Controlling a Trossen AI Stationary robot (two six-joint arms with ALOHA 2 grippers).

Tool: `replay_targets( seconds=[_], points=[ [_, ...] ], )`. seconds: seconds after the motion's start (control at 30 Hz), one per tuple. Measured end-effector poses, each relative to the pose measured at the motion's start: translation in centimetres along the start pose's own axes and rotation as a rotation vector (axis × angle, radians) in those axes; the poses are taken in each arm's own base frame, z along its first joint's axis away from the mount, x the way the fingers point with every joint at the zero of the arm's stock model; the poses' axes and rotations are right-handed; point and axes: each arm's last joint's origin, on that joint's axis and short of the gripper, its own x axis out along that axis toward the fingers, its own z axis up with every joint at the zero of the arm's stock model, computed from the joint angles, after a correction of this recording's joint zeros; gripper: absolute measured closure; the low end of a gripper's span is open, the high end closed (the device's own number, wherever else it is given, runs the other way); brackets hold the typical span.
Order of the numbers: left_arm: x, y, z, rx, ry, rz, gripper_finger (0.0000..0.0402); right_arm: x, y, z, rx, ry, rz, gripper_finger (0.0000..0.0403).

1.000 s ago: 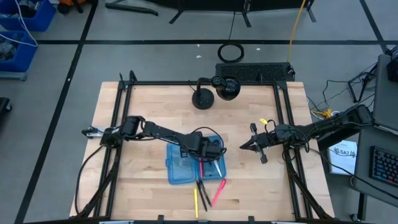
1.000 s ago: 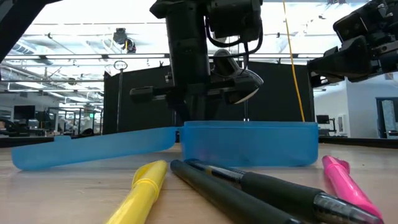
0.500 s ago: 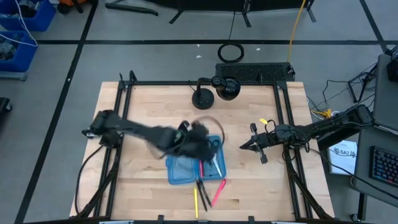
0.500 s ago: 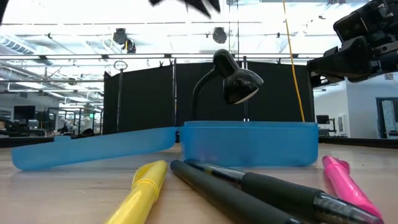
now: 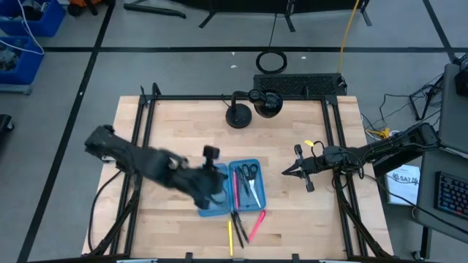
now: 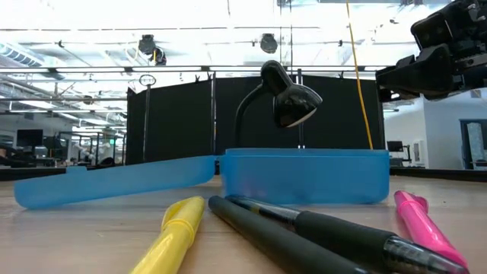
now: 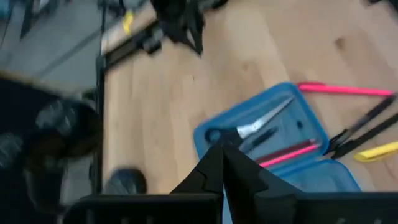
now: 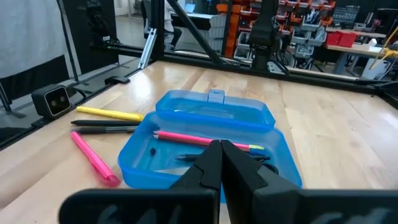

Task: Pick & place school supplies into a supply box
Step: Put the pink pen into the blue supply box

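The supply box [image 5: 235,188] lies open on the table, a blue case with two halves. Its right half holds small scissors [image 7: 249,127] and a pink pen [image 7: 287,154]; both also show in the high view as scissors [image 5: 251,177] and pen [image 5: 236,186]. In front of it a yellow pen [image 5: 229,235], black pens [image 5: 238,225] and a pink marker [image 5: 256,225] lie on the wood. My left gripper [image 7: 222,163] is shut and empty, raised above the box's left half. My right gripper [image 8: 221,155] is shut and empty, hovering to the right of the box [image 8: 205,134].
A black desk lamp [image 5: 238,113] stands at the table's far side behind the box, and also shows in the low view as a lamp [image 6: 285,95]. A black frame rail [image 5: 234,97] borders the table. Bare wood [image 5: 168,124] lies to the far left.
My left gripper has risen out of the box's right half and shifted slightly toward the table's left, rolling at the wrist. The scissors, earlier hidden under it, now lie uncovered in the box. The low view no longer shows the gripper.
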Motion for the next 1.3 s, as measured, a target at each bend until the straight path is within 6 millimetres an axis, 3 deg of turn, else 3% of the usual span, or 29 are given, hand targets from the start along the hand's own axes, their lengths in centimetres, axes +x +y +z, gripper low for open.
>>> replay_targets(
  seconds=[0.13, 0.23, 0.4, 0.5, 0.63, 0.83, 1.03, 1.3],
  points=[
    [-4.1, 4.5, -1.3, 0.029, -0.186, -0.086, 0.0397, 0.0, 0.0, -0.2, 0.012, 0.023, 0.002, 0.0403],
    [-6.8, 7.3, -3.4, 0.003, -0.342, -0.116, 0.0398, 0.0, 0.1, -0.5, 0.033, 0.054, 0.004, 0.0403],
    [-8.4, 9.0, -8.5, -0.09, -0.54, -0.08, 0.0396, 0.0, 0.1, -0.5, 0.081, 0.055, 0.003, 0.0403],
    [-7.2, 8.1, -11.8, -0.167, -0.604, -0.038, 0.0399, 0.0, 0.0, -0.5, 0.113, 0.055, 0.001, 0.0403],
    [-3.9, 5.7, -15.7, -0.341, -0.708, -0.046, 0.0394, 0.0, 0.0, -0.3, 0.162, 0.031, -0.001, 0.0403],
    [2.5, -0.1, -22.7, -0.433, -0.803, -0.074, 0.0395, 0.0, 0.0, -0.1, 0.182, 0.013, 0.003, 0.0403],
    [4.3, -2.8, -29.2, -0.511, -0.889, 0.04, 0.0397, 0.1, 0.4, -0.2, 0.174, 0.031, 0.001, 0.0403],
    [4.4, -2.3, -28.8, -0.498, -0.837, 0.12, 0.0368, 3.5, -0.4, 4.9, 0.196, 0.404, -0.095, 0.0403]
  ],
)
